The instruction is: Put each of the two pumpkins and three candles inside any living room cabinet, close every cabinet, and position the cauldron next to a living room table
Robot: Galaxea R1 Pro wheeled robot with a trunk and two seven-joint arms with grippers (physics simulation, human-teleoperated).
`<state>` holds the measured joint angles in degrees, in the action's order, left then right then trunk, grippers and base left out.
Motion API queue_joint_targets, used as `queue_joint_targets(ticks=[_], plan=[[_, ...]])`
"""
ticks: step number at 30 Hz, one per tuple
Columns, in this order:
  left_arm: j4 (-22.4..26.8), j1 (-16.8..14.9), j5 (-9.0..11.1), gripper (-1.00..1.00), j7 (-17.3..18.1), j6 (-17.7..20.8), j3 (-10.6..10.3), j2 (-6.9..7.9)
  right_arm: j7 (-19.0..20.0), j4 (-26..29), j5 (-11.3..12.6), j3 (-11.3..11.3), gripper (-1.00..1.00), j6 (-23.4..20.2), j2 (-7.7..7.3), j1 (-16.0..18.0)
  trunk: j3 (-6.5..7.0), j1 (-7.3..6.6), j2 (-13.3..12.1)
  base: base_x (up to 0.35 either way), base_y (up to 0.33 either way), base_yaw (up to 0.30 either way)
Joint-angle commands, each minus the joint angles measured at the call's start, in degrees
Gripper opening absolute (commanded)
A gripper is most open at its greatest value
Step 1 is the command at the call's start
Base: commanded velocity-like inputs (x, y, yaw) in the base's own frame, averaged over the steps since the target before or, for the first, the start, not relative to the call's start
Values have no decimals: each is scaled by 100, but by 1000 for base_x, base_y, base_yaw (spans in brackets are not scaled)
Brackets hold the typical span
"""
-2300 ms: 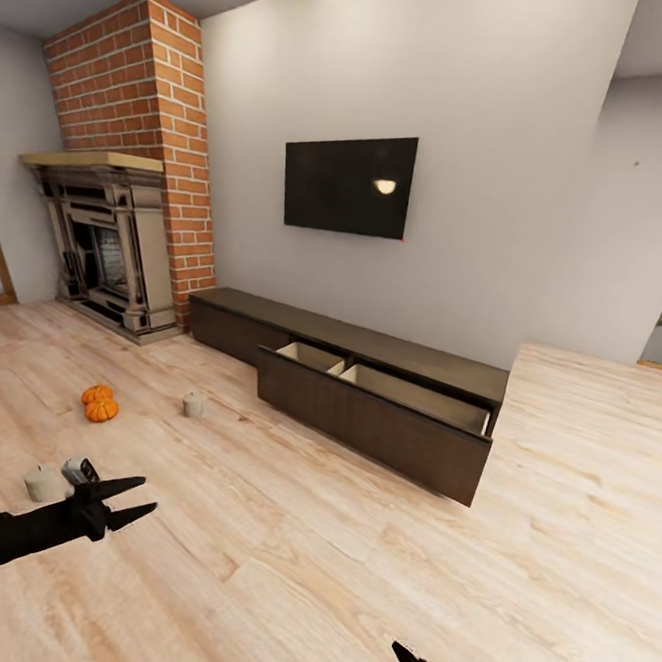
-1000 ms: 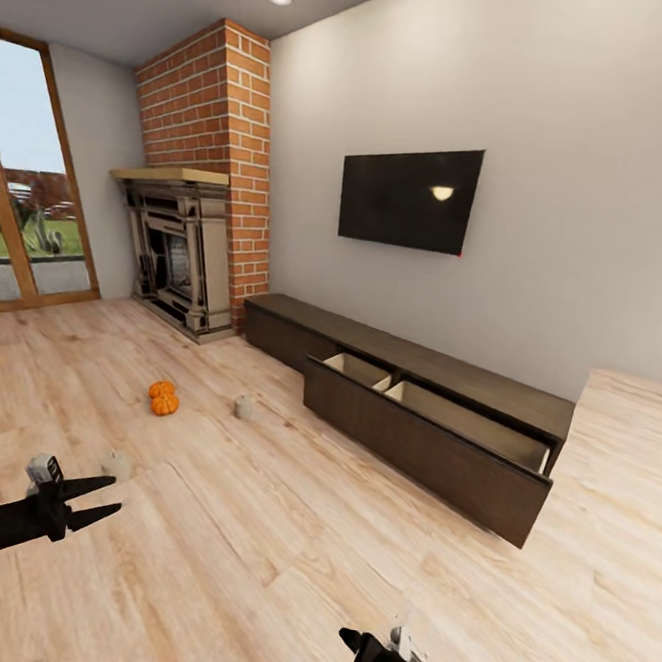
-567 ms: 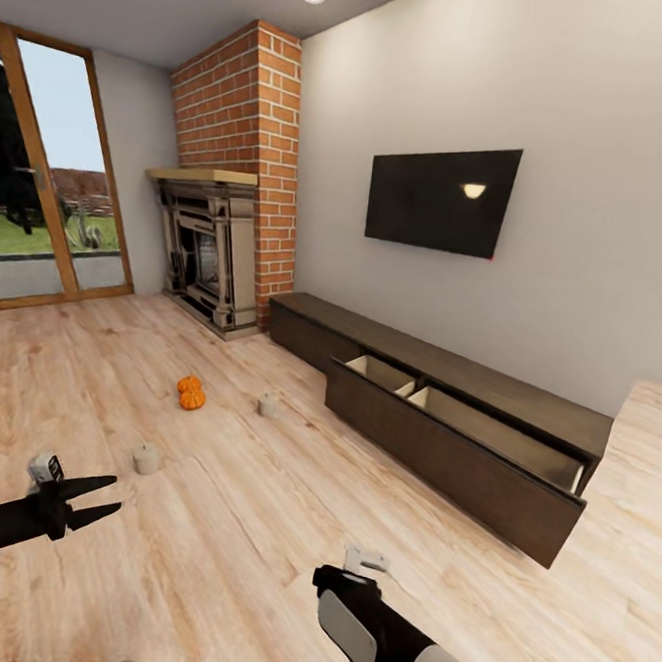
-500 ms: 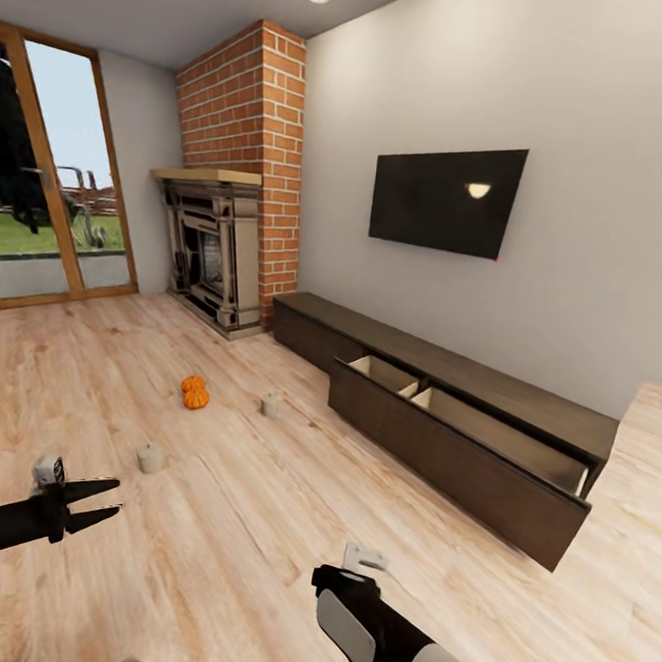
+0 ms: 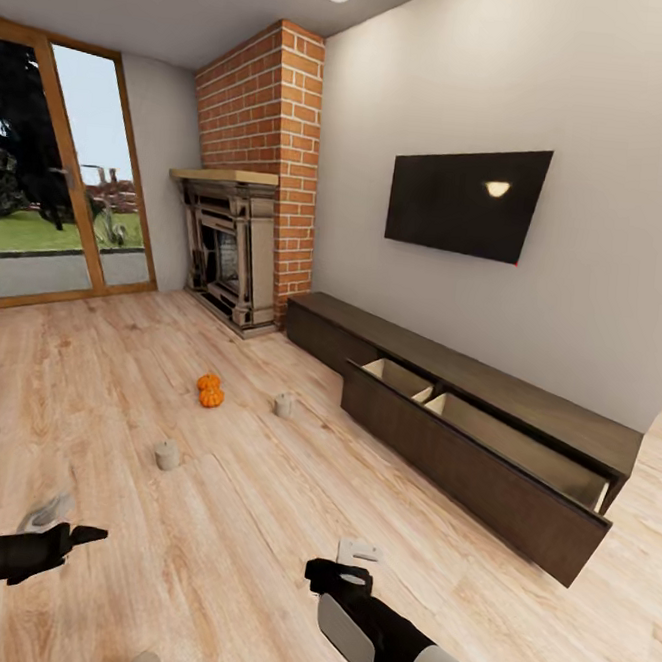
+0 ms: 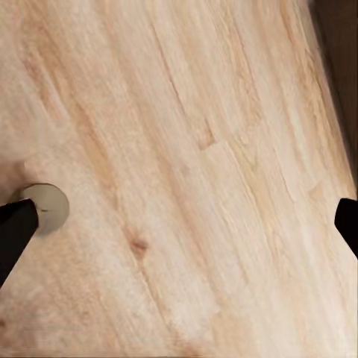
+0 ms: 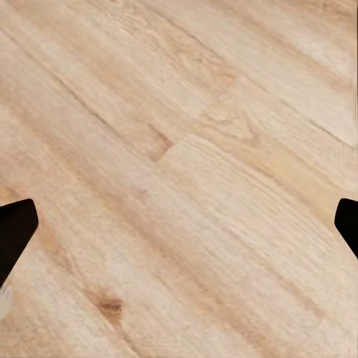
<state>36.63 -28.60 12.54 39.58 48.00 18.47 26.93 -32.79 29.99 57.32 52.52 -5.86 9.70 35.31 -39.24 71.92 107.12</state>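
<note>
Partly cropped — left hand [image 5: 82, 533].

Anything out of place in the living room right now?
Yes. Two pumpkins and three candles, one near the pumpkins and two closer to the robot, sit loose on the wood floor. The cabinet has its right-hand drawer pulled out, empty as far as the inside shows.
</note>
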Motion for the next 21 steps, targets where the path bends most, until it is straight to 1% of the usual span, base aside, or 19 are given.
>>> queue_joint_targets(ticks=[1,3,4,6,7,8,9,11,12,13,15,17,19,20,21], plan=[[-171,-5,12,100,-465,-292,16,-108,-69,-10,18,23,100,328,-2,-34,13,-23,-38,0,0,4],[-331,-5,19,100,-1117,-701,16,-317,-95,-32,22,20,100,793,-15,-125,48,-67,-119,0,0,2],[-361,-5,19,100,-1291,-802,16,-380,-99,-40,22,20,100,883,-20,-145,66,-89,-159,0,0,1],[-438,-5,27,100,-2035,-1216,21,-654,-101,-82,6,24,100,1131,-30,-202,102,-133,-239,0,0,0],[-463,-5,56,100,-2570,-1523,21,-842,-85,-131,-10,33,100,1215,-34,-223,120,-155,-279,0,0,0],[-484,-5,90,100,-3012,-1778,19,-1011,-84,-177,-24,42,100,1254,-36,-233,138,-177,-319,0,0,0],[-494,-5,105,100,-3218,-1885,17,-1101,-64,-196,-31,47,100,1261,-40,-237,156,-199,-359,0,0,0],[-545,2,139,100,-3483,-2029,1,-1222,-26,-215,-48,74,100,1252,-45,-245,192,-243,-439,0,0,0],[-579,4,142,100,-3510,-2049,-1,-1235,-22,-216,-51,83,100,1249,-45,-250,210,-265,-480,0,0,0],[-737,8,136,100,-3561,-2113,-9,-1260,-15,-219,-62,137,100,1248,-46,-296,210,-265,-480,0,0,0],[-904,10,134,100,-3586,-2248,-6,-1270,-7,-220,-76,235,100,1260,-46,-350,210,-265,-480,0,0,0],[-1034,11,138,100,-3578,-2524,-8,-1278,-7,-222,-82,338,100,1279,-47,-391,210,-265,-480,3,0,0],[-1116,26,150,100,-3574,-2771,-14,-1289,-6,-227,-85,384,100,1291,-47,-408,210,-265,-480,14,0,0],[-1152,32,152,100,-3574,-2832,-13,-1296,-4,-228,-86,391,100,1294,-47,-411,210,-265,-480,9,0,0],[-1343,46,137,100,-3578,-3126,-11,-1321,-4,-229,-88,406,100,1302,-47,-416,210,-265,-480,4,0,0]])
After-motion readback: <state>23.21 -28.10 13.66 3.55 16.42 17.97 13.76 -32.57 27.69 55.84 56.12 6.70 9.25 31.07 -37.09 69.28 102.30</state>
